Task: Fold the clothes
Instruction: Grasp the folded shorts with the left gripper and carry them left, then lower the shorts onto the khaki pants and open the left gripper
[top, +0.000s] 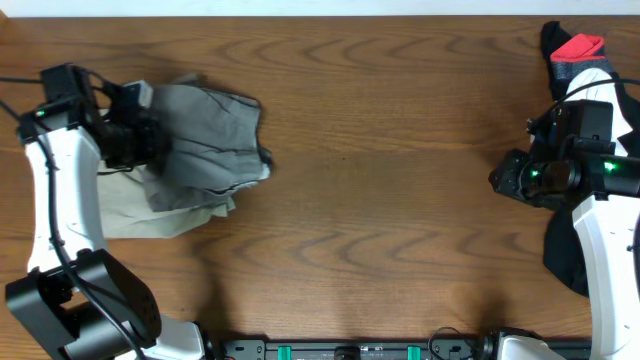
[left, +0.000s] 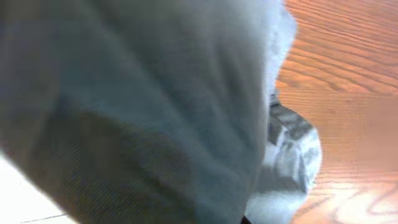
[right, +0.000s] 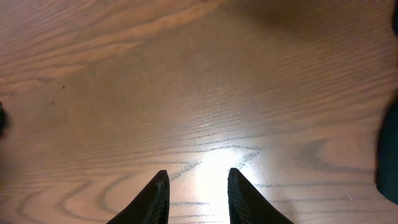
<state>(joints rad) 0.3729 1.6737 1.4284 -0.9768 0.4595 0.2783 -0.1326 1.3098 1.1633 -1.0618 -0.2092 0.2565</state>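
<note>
Mid-grey shorts (top: 212, 135) hang from my raised left gripper at the table's left, partly over khaki-beige shorts (top: 140, 212) that spread toward the front. My left gripper (top: 150, 137) sits at the grey shorts' left edge, shut on that cloth. In the left wrist view the grey shorts (left: 155, 93) fill nearly everything and hide the fingers. My right gripper (top: 502, 180) hovers over bare wood at the right, far from both shorts. It (right: 198, 177) is open, with only the table between its fingers.
A dark garment (top: 565, 250) with a red patch (top: 578, 46) and a white part lies along the right edge, under my right arm. A dark edge of it (right: 387, 155) shows in the right wrist view. Brown wooden table (top: 380, 150) lies between the arms.
</note>
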